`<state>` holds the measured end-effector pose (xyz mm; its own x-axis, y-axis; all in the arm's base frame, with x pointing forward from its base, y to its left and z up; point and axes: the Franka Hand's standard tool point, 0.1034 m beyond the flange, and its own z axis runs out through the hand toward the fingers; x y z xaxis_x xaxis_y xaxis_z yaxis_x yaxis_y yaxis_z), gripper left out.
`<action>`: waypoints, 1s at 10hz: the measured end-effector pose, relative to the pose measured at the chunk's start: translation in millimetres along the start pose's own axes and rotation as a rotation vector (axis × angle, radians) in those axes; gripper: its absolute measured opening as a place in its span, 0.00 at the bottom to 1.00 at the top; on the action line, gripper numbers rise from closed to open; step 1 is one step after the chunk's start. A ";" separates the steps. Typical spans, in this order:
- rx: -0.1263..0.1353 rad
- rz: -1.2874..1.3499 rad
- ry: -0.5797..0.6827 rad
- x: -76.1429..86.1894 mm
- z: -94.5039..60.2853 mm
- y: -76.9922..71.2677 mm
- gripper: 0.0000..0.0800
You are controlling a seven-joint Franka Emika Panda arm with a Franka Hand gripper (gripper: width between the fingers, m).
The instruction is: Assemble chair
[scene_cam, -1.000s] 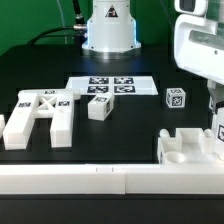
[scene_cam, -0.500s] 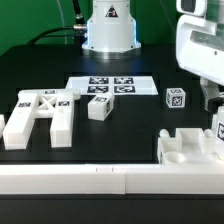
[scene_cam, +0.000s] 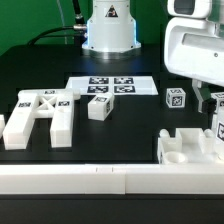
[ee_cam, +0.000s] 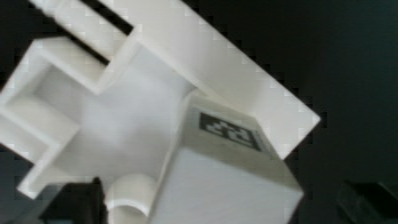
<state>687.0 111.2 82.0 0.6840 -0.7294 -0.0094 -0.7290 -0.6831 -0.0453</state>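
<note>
Presently finding the gripper (scene_cam: pixel 212 102) hanging at the right edge of the exterior view, just above an upright tagged bar (scene_cam: pixel 219 128). Showing only one dark finger (scene_cam: pixel 204 99) there, with the other cut off by the frame, but the two being parted, not pinching that bar. Filling the wrist view with the same bar (ee_cam: pixel 222 140) and the notched block (ee_cam: pixel 80 100) beside it, with dark fingertips showing at the bottom corners. Seeing the rest of the chair lying spread out: cross-braced plate (scene_cam: pixel 40 115) at left centre, small block (scene_cam: pixel 98 107) near the middle, tagged cube (scene_cam: pixel 176 98) right of centre, notched block (scene_cam: pixel 188 148) at lower right, just behind the long white rail (scene_cam: pixel 90 180) running along the bottom. Not being able to tell whether seated in the block or merely leaning against it. Probably risking a toppled bar: pulling away while rubbing it with a pad would be tipping it off the block. Possibly also risking a skewed joint, if pressing down off-centre with the block sitting loose and sliding toward the rail.
</note>
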 end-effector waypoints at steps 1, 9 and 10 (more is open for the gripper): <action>-0.001 -0.052 0.001 0.2 0.1 0.2 0.81; -0.033 -0.765 0.026 -6.5 -0.5 -5.6 0.81; -0.034 -0.814 0.026 -6.2 -0.5 -5.4 0.81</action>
<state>686.7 119.4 82.8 0.9993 -0.0044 0.0365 -0.0045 -1.0000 0.0024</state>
